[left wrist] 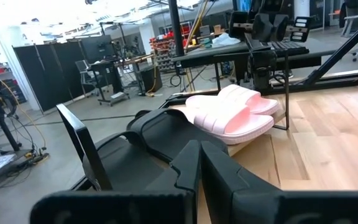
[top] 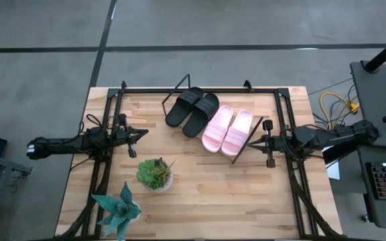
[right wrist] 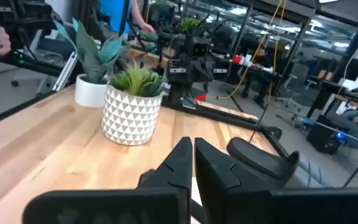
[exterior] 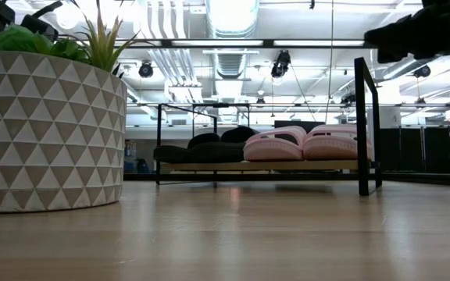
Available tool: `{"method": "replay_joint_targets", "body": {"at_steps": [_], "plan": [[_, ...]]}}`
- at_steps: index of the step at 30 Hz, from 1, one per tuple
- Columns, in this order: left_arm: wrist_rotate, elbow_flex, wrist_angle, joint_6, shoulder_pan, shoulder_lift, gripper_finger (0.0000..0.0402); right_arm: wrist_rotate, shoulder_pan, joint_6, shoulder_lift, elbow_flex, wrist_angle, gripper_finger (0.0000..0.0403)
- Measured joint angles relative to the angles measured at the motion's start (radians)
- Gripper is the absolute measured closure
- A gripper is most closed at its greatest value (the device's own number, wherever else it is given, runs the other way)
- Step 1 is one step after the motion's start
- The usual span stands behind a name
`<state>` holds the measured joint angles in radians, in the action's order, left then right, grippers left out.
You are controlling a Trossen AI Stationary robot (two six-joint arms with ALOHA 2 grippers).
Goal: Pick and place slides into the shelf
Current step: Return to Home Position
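Observation:
Two black slides [top: 191,110] and two pale pink slides [top: 228,130] lie side by side, soles down, on the slanted shelf [exterior: 209,166] at the table's far middle. From table height the pink pair [exterior: 307,144] sits right of the black pair [exterior: 209,148]. My left gripper [top: 136,137] hovers shut to the left of the shelf and touches nothing. In its wrist view its fingertips [left wrist: 199,168] point toward the black slides [left wrist: 160,140] and pink slides [left wrist: 232,115]. My right gripper [top: 267,142] hovers shut just right of the pink pair, fingertips together [right wrist: 192,162], holding nothing.
A triangle-patterned pot with a green succulent [top: 155,175] stands near the table's middle front, and a teal spiky plant [top: 117,209] stands at the near left. Black arm frames run along both table sides. Bare wood [top: 246,194] lies in front of the shelf.

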<state>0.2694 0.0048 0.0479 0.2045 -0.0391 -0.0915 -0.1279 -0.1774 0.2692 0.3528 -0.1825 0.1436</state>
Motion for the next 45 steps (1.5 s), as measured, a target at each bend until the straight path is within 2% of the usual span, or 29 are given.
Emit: {"method": "replay_joint_targets", "body": {"at_steps": [7,14,21,28,32,36,45], "plan": [[0.001,0.0,-0.003,0.012,0.0,0.0,0.0402,0.001,0.001,-0.043,-0.148,0.0,-0.182,0.0394],[0.001,0.0,-0.002,0.01,0.0,-0.004,0.0402,-0.004,0.001,-0.074,-0.351,0.025,-0.319,0.0394],[-0.012,0.0,-0.003,-0.068,0.0,-0.008,0.0402,-0.002,0.001,-0.114,-0.331,0.09,-0.289,0.0394],[-0.167,0.0,-0.012,-0.104,0.0,-0.017,0.0402,0.057,0.001,-0.156,-0.346,0.132,-0.236,0.0394],[-0.188,0.0,-0.014,-0.128,0.001,-0.003,0.0402,0.053,0.001,-0.153,-0.352,0.134,-0.235,0.0394],[-0.262,0.0,-0.016,-0.148,0.0,0.012,0.0402,0.052,0.001,-0.145,-0.352,0.134,-0.235,0.0394],[-0.266,0.0,-0.01,-0.147,0.0,0.018,0.0402,0.05,0.001,-0.139,-0.35,0.134,-0.235,0.0394]]}}
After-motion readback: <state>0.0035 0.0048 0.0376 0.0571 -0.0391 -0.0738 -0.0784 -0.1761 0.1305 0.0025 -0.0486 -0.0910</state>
